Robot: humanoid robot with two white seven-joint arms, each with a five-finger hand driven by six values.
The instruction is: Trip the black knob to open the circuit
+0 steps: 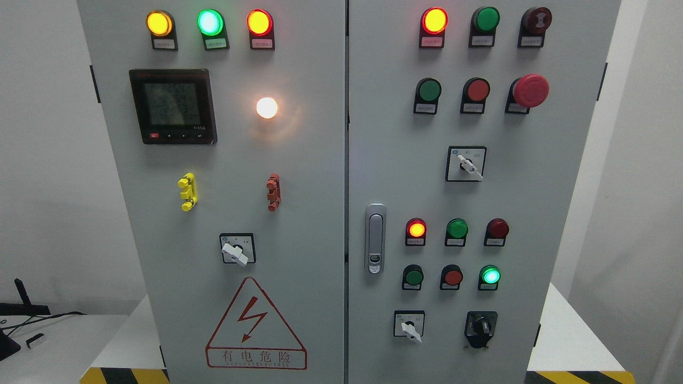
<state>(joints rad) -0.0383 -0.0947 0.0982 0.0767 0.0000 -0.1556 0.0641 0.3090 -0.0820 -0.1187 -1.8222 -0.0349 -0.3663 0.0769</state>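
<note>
A grey two-door electrical cabinet [299, 224] fills the head view. The black knob [481, 328] sits at the lower right of the right door, its grip pointing roughly upright. To its left is a white-handled rotary switch [410, 326]. Another white selector [467, 164] sits higher on the right door, and a third one [236, 250] is on the left door. Neither of my hands nor arms shows in the picture.
Lit lamps and push buttons cover both doors, with a red mushroom stop button [530, 90], a digital meter [173, 105], a silver door latch [375, 238] and a red lightning warning triangle [256, 325]. The cabinet stands on a white base [571, 336] with yellow-black striping.
</note>
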